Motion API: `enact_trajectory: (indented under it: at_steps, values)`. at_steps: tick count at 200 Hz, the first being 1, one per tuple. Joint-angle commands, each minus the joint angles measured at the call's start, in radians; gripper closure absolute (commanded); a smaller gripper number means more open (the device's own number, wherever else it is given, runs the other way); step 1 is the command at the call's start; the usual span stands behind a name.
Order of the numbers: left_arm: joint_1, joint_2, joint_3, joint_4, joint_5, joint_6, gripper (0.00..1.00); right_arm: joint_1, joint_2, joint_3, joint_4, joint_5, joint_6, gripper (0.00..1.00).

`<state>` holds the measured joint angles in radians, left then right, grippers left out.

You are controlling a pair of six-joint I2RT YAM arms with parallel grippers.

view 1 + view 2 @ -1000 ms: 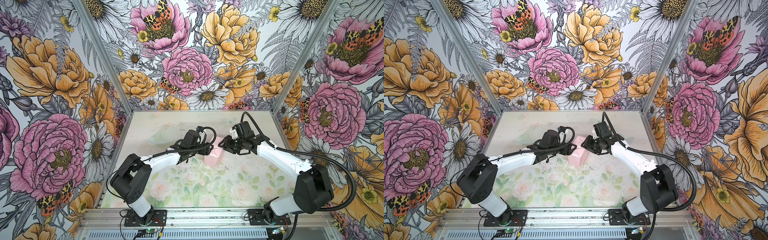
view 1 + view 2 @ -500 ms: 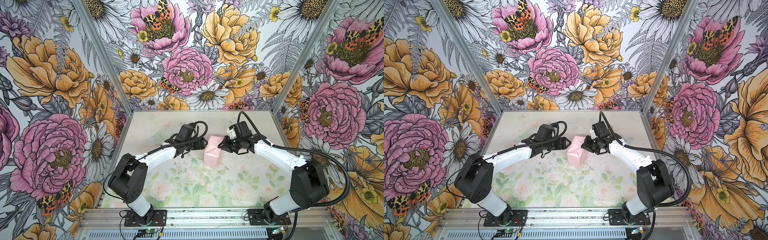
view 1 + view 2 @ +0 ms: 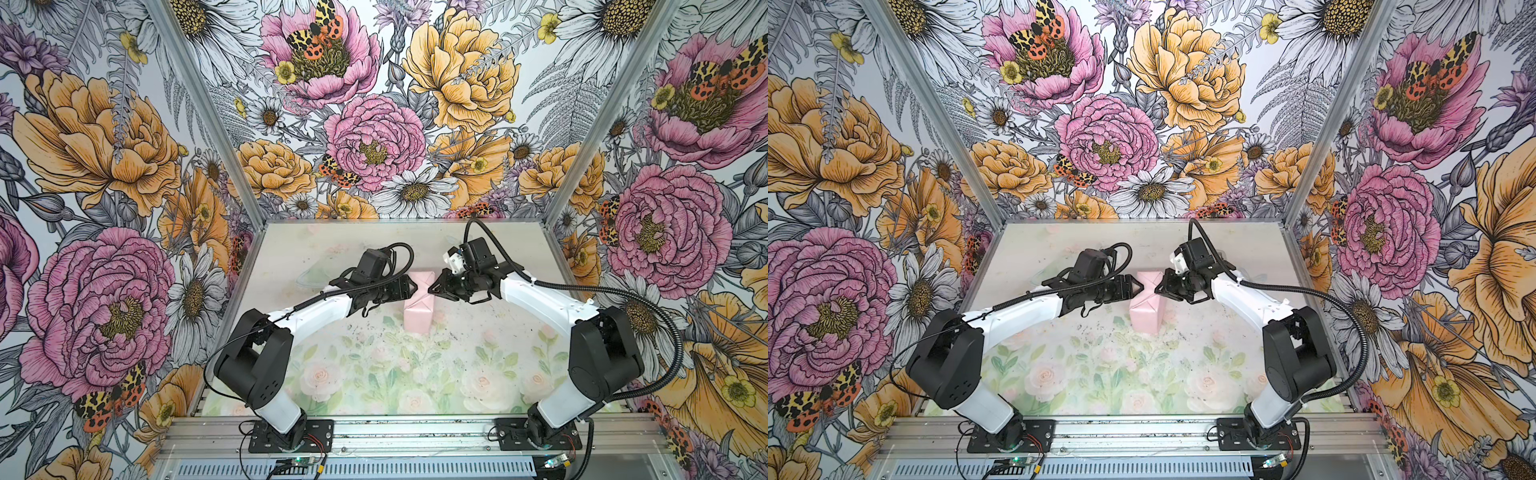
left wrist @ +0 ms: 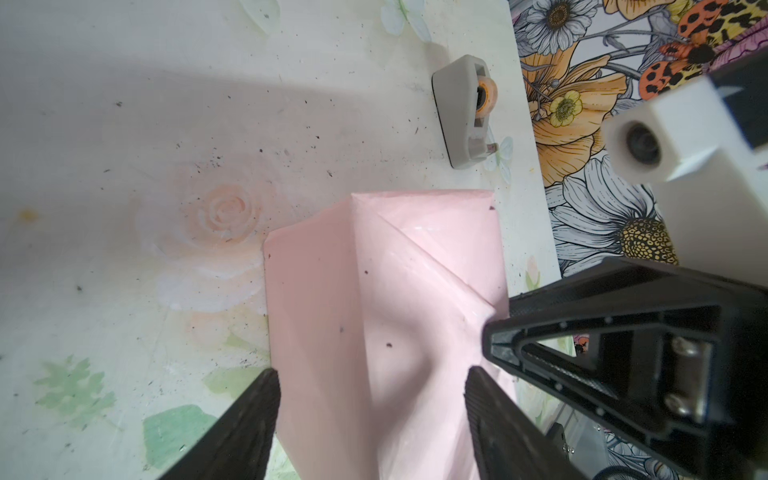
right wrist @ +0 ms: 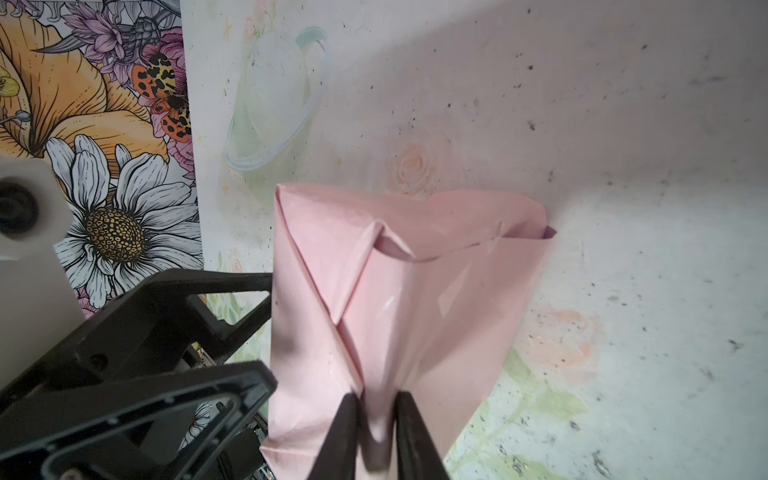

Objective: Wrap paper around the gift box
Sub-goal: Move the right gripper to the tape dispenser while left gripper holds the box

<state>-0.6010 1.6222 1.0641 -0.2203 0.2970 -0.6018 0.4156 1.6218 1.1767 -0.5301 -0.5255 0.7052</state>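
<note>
The paper shows its pale pink face, folded into an upright packet at the middle of the table. The gift box is hidden inside it. My left gripper comes in from the left; in the left wrist view its jaws stand wide, on both sides of the paper, so it is not shut on the packet. My right gripper meets it from the right. In the right wrist view it is shut on a narrow fold of the paper.
A grey tape dispenser sits on the table by the wall behind the packet. A flat pattern is printed on the table top to the packet's left. The floral table ends at the metal rail in front.
The right gripper's jaws have closed onto a fold of the paper. The packet has come from a tilted pose to standing upright, and the left gripper has stayed on its left side.
</note>
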Motion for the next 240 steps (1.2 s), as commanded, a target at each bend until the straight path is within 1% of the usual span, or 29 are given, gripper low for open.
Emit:
enact_trajectory:
  at_steps: [1, 17, 43, 74, 91, 113, 130, 155, 171, 240]
  values:
    - [-0.017, 0.045, -0.009, 0.012, -0.009, -0.005, 0.28, 0.014, 0.018, -0.017, -0.051, 0.028, -0.018, 0.81]
    - [-0.025, 0.062, -0.015, 0.011, -0.017, 0.002, 0.28, 0.014, 0.019, -0.019, -0.051, 0.034, -0.017, 0.81]
    - [-0.038, 0.082, -0.021, -0.020, -0.065, 0.028, 0.28, 0.014, 0.020, -0.011, -0.051, 0.036, -0.022, 0.81]
    - [-0.050, 0.108, -0.032, -0.056, -0.126, 0.068, 0.30, -0.016, -0.026, 0.002, -0.052, 0.020, -0.047, 0.74]
    - [-0.053, 0.114, -0.036, -0.085, -0.158, 0.092, 0.30, -0.075, -0.089, -0.007, -0.053, 0.006, -0.085, 0.70]
    - [-0.055, 0.115, -0.043, -0.103, -0.172, 0.106, 0.30, -0.201, -0.168, -0.018, -0.053, -0.016, -0.159, 0.66]
    - [-0.055, 0.110, -0.047, -0.109, -0.175, 0.112, 0.30, -0.297, -0.179, -0.008, -0.067, -0.042, -0.234, 0.66]
    - [-0.057, 0.103, -0.047, -0.114, -0.181, 0.114, 0.30, -0.405, -0.113, 0.050, -0.118, -0.055, -0.363, 0.66]
    - [-0.057, 0.097, -0.047, -0.116, -0.182, 0.113, 0.30, -0.451, -0.049, 0.100, -0.145, -0.048, -0.437, 0.66]
    - [-0.060, 0.095, -0.040, -0.118, -0.177, 0.104, 0.30, -0.563, 0.230, 0.312, -0.201, 0.023, -0.657, 0.68]
